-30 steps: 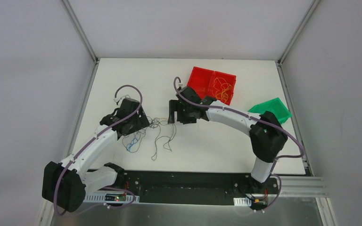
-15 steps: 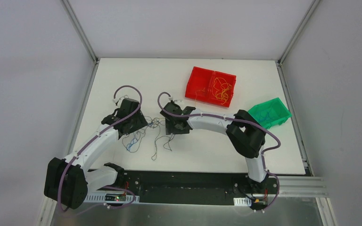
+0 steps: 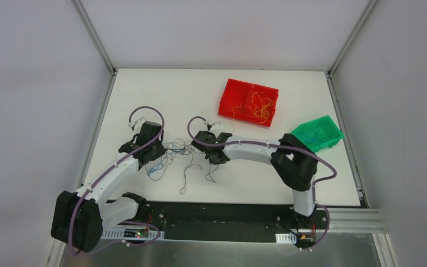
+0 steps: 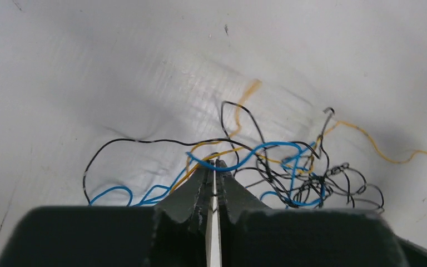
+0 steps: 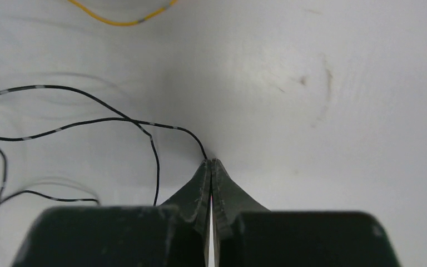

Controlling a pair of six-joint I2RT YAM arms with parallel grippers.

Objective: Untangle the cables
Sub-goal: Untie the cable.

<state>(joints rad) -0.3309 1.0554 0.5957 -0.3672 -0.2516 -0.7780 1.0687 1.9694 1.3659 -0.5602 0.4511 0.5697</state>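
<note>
Wrist views, L gripper [image 4: 214,162], R gripper [image 5: 211,161] pinching cables [image 4: 306,179]

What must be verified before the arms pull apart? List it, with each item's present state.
1. Grip of left gripper on the cables: jaws shut where blue and orange strands cross; which strand is held, cannot tell.
2. Grip of right gripper on the black cable: ok, shut on it.
3. Loosening of the knot: not ok, dense tangle.
4. Slack in the black cable: ok, loose curves.
5. Clearance from the red bin: ok, it sits apart.
</note>
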